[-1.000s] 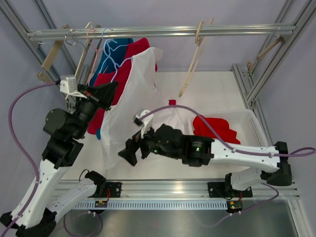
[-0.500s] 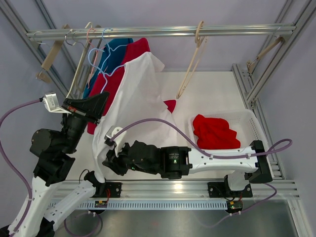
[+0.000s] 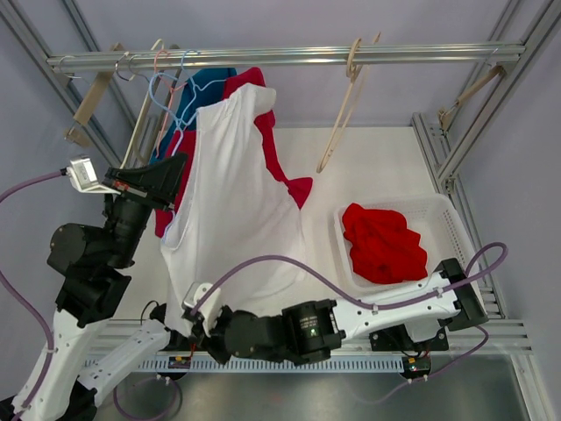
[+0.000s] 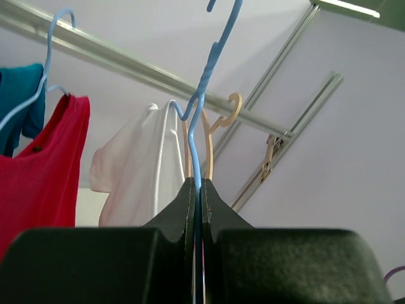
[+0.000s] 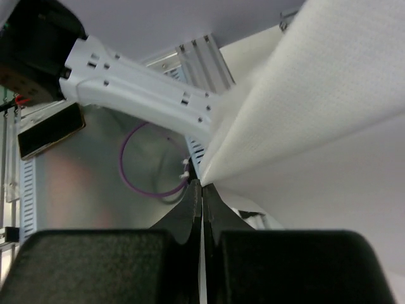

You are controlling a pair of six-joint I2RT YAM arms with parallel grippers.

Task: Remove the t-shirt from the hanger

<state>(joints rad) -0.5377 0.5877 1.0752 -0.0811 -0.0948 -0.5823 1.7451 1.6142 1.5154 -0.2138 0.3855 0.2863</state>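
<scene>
The white t-shirt [image 3: 232, 202] reaches from the rail down toward the near left. It hangs by the light blue hanger [image 4: 205, 95], whose wire runs between the shut jaws of my left gripper [image 4: 198, 185]; from above, that left gripper [image 3: 178, 168] sits beside the shirt's left shoulder. My right gripper [image 5: 202, 183] is shut on the edge of the white t-shirt [image 5: 316, 82]. In the top view the right gripper [image 3: 191, 331] is low at the near edge, at the shirt's hem.
A red shirt [image 3: 250, 83] and a teal shirt [image 3: 206, 83] hang behind the white one on the metal rail [image 3: 289, 57]. A bare wooden hanger [image 3: 342, 114] hangs at mid-rail. A white basket [image 3: 456, 219] at right holds a red garment [image 3: 386, 241].
My right gripper moved toward the near left and shut on the white t-shirt's hem. The left gripper, still holding the hanger, shifted slightly left.
</scene>
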